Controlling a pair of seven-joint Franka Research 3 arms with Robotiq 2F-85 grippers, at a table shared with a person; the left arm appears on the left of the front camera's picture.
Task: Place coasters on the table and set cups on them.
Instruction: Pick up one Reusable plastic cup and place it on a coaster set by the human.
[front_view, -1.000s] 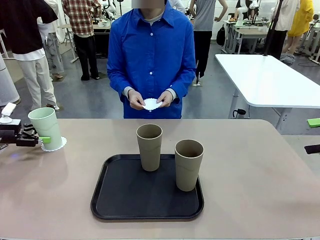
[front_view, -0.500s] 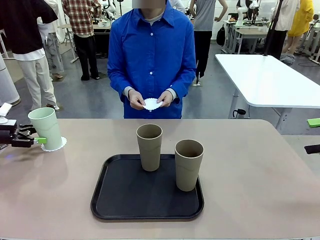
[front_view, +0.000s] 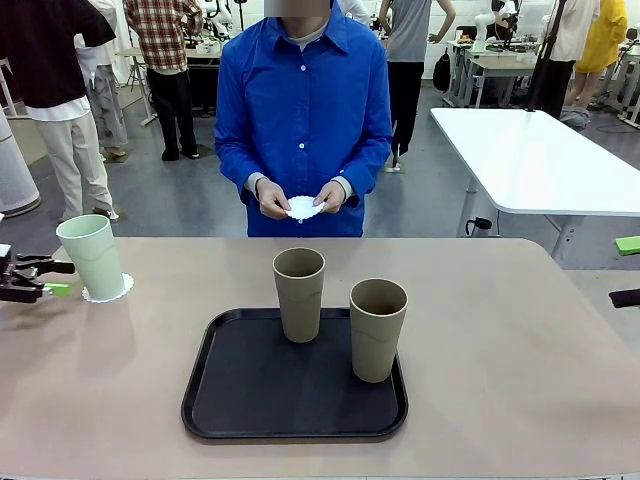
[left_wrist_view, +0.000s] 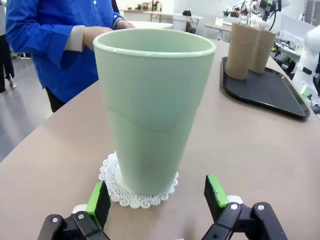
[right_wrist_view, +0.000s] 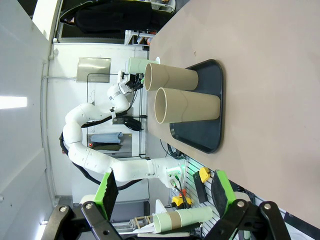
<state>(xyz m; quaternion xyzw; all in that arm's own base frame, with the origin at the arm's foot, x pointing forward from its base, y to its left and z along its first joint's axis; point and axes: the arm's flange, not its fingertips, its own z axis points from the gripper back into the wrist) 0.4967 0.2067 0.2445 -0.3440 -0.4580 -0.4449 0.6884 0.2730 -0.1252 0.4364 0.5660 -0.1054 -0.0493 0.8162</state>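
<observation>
A pale mint cup (front_view: 90, 257) stands upright on a lacy white coaster (front_view: 107, 293) at the table's (front_view: 500, 330) far left. My left gripper (front_view: 48, 278) hangs open just left of it, apart from the cup. In the left wrist view the cup (left_wrist_view: 155, 105) and coaster (left_wrist_view: 114, 184) stand just beyond the open left gripper (left_wrist_view: 156, 194). Two tan cups (front_view: 299, 295) (front_view: 377, 330) stand on the black tray (front_view: 295, 405). The person holds another coaster (front_view: 304, 208) in both hands. My right gripper (right_wrist_view: 164, 184) is open and holds nothing, well back from the tan cups (right_wrist_view: 187, 105).
The black tray sits in the middle of the table near my edge. A white table (front_view: 540, 160) stands beyond the far right corner. The person stands at the far side, centre. Bare tabletop lies left and right of the tray.
My left gripper has drawn back leftward from the mint cup, which stays on its coaster. The person's hands and the tan cups have not moved.
</observation>
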